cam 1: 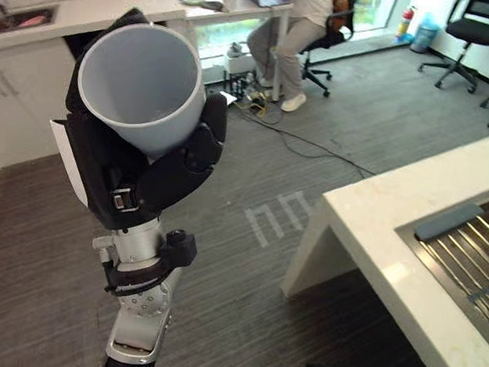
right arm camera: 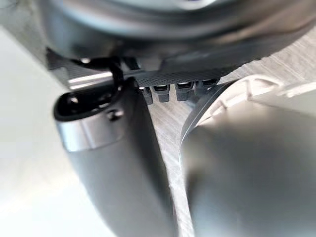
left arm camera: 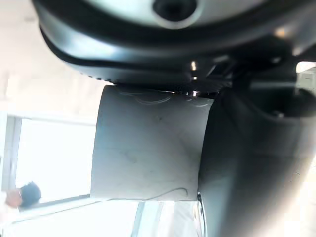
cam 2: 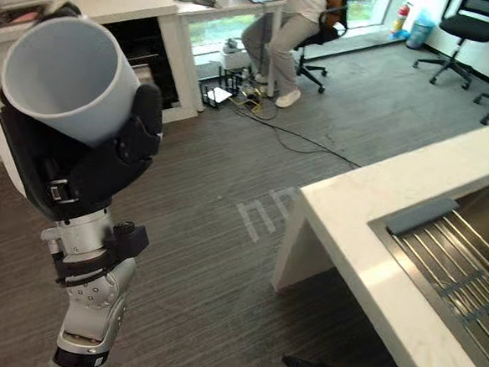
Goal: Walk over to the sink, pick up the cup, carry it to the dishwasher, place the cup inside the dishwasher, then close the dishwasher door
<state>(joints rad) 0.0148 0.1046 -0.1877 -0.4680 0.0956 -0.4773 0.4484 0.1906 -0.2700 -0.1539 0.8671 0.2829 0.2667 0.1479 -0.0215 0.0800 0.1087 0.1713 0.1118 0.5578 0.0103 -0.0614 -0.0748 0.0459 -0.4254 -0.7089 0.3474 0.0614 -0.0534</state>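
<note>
A light grey cup [cam 1: 142, 84] is held up close before my head, tilted, its open mouth towards me. My left hand [cam 1: 136, 176] is shut on it, dark fingers and thumb curled round its lower part. In the left wrist view the cup's wall [left arm camera: 148, 148] lies against the hand's dark bulk [left arm camera: 247, 163]. My right hand [right arm camera: 113, 163] hangs low over the striped floor. A steel sink [cam 1: 475, 250] is set in the white counter [cam 1: 376, 218] at my right. Past the cup, a dark open cavity [cam 2: 145, 46] shows under the far counter.
A person [cam 1: 292, 36] sits on a chair at a desk by the window, with cables [cam 1: 298, 137] on the floor nearby. Black office chairs [cam 1: 473, 31] stand at the far right. A second sink [cam 1: 21, 21] lies in the far left counter. Grey floor stretches between the counters.
</note>
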